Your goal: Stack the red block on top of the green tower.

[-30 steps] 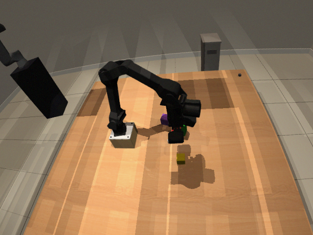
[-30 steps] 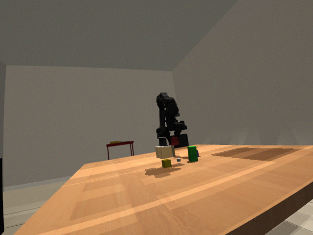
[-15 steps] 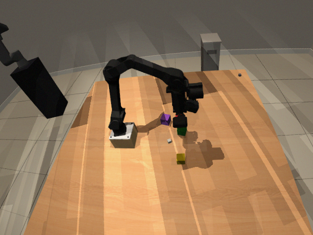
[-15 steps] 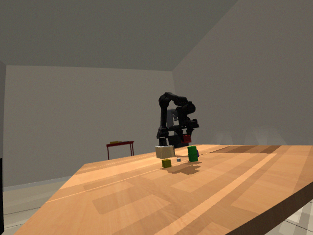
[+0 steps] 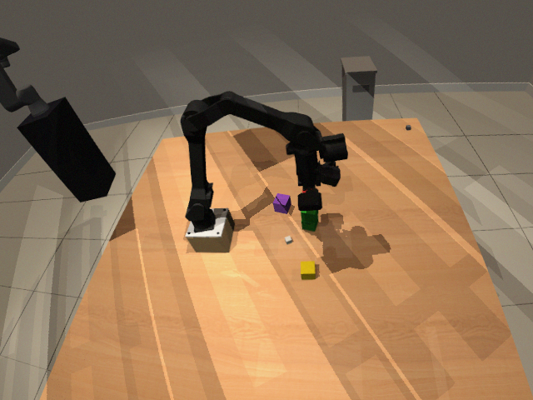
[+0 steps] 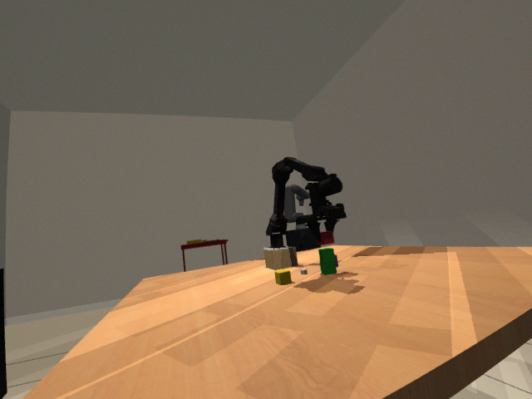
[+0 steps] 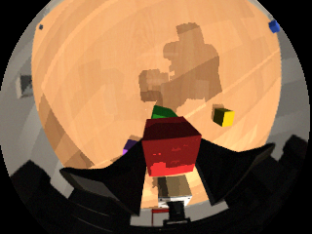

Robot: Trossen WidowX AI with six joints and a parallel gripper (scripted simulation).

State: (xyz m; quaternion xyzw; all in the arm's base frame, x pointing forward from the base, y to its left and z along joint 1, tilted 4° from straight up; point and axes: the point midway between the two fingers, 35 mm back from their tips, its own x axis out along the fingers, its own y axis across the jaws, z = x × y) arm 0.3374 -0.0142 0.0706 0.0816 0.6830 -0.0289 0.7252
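The red block (image 6: 327, 237) (image 7: 172, 150) is held between the fingers of my gripper (image 6: 325, 235) (image 7: 166, 136), which is shut on it. In the top view the finger hides nearly all of the block. The green tower (image 5: 309, 220) (image 6: 327, 261) stands upright on the table. The red block hangs above the tower, with a visible gap between them in the exterior view. In the wrist view only a part of the green tower (image 7: 163, 112) shows behind the red block.
A purple block (image 5: 281, 203) (image 7: 130, 146) stands close beside the tower. A small white cube (image 5: 288, 239) (image 6: 303, 271) and a yellow block (image 5: 307, 270) (image 6: 283, 277) (image 7: 224, 117) lie on the table (image 5: 241, 336). A small dark cube (image 5: 408, 127) lies near the far corner.
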